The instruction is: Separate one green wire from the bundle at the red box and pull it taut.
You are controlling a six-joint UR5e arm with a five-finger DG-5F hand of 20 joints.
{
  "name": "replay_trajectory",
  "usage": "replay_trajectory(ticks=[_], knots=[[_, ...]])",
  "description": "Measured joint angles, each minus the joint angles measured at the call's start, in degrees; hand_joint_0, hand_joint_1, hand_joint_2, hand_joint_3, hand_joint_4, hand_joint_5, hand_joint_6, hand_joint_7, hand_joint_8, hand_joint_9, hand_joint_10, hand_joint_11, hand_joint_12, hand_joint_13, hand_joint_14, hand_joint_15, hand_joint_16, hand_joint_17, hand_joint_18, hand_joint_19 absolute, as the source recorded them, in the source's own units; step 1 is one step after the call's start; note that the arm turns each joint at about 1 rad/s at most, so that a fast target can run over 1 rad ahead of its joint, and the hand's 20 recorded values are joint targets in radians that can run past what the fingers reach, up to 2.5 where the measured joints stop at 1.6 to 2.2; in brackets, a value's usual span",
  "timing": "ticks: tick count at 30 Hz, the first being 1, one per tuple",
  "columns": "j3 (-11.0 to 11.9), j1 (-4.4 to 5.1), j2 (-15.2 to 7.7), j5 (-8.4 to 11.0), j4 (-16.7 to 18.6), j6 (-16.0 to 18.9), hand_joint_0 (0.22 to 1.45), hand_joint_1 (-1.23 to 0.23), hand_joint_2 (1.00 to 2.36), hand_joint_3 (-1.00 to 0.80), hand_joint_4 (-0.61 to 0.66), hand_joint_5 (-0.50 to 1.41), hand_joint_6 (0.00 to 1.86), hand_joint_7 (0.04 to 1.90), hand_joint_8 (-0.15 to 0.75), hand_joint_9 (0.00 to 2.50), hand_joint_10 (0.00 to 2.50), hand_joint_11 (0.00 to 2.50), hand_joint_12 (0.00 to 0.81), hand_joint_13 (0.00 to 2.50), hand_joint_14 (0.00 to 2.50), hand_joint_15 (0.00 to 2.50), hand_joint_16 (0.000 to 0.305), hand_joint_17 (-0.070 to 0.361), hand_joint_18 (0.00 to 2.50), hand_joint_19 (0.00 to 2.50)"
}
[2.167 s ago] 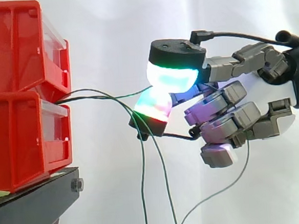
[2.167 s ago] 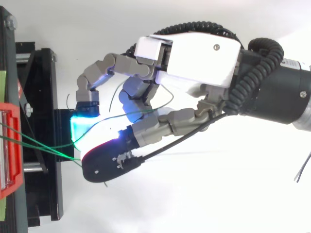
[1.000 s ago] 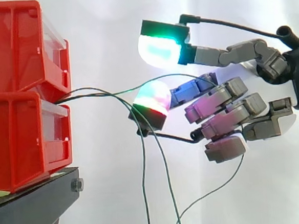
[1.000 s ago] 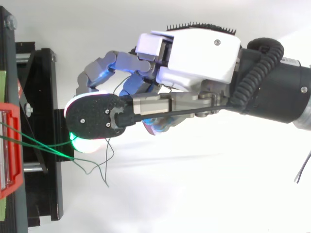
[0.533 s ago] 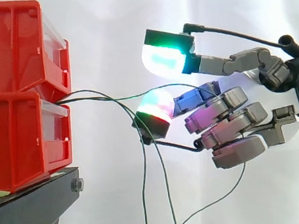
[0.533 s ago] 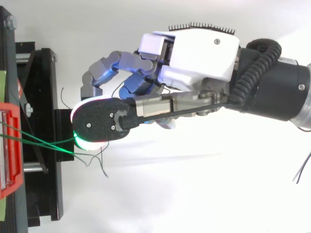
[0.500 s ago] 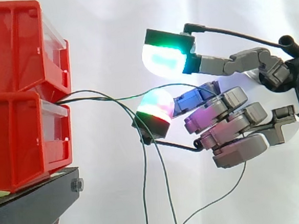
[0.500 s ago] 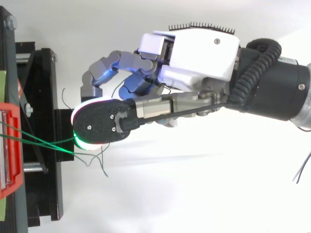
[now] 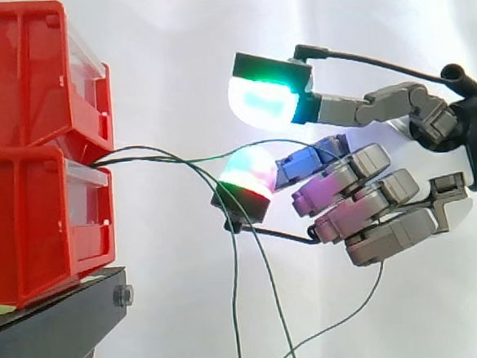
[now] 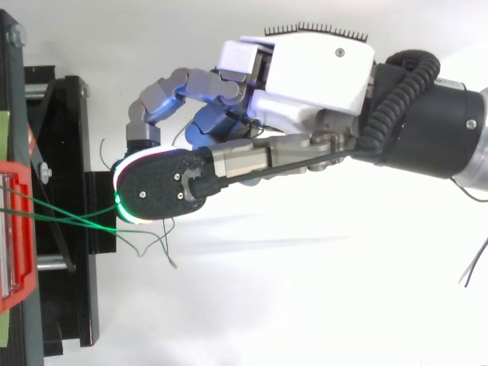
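Several thin green wires (image 9: 142, 153) come out between the two stacked red bins (image 9: 29, 226) at the left. One wire (image 9: 208, 157) runs right from the bundle, lies over a glowing fingertip pad (image 9: 248, 172) and passes on behind the other fingers. The hand (image 9: 372, 211) reaches in from the right. Its thumb pad (image 9: 266, 99) is lifted well above that fingertip, so nothing pinches the wire. The remaining fingers are loosely curled. From above, the hand (image 10: 305, 76) hovers just right of the stand, and green wires (image 10: 69, 221) lead from the bin (image 10: 15, 229) under the thumb.
Two wires (image 9: 234, 294) droop from the bundle straight down past the frame's bottom. Another strand (image 9: 369, 293) hangs below the hand. The bins rest on a black stand (image 9: 53, 331) before a white curtain. Loose wire ends (image 10: 164, 244) curl beside the stand (image 10: 69, 191).
The thumb has lifted off the fingertip and let go its pinch on the wire. In the last half second the hand drifted slightly down and the hanging strands swung.
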Motion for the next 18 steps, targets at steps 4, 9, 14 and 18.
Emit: replay_trajectory(ticks=[4,9,14,18], knots=[[-0.6,-0.20,-0.1,-0.23,0.2,0.1,0.55,-0.53,1.00,-0.50,0.16,-0.18,0.89,0.95,0.297,0.85,2.50,1.26,0.359,1.02,2.50,1.11,0.042,0.094,1.54,1.83],[-1.9,-0.30,-0.1,-0.25,2.1,0.5,0.56,-0.57,1.00,-0.50,0.16,-0.18,0.91,0.95,0.290,0.83,2.50,1.33,0.347,1.02,2.50,1.11,0.040,0.091,1.54,1.83],[-2.5,-0.51,-0.1,-0.54,3.2,1.1,0.61,-0.60,1.01,-0.43,0.13,-0.18,0.91,0.96,0.277,0.83,2.50,1.34,0.342,1.01,2.50,1.14,0.039,0.087,1.55,1.89],[-2.6,-0.83,-0.1,-0.84,3.3,1.4,0.61,-0.63,1.01,-0.32,0.11,-0.18,0.92,0.97,0.277,0.83,2.50,1.40,0.343,1.01,2.50,1.15,0.038,0.086,1.56,1.91]])
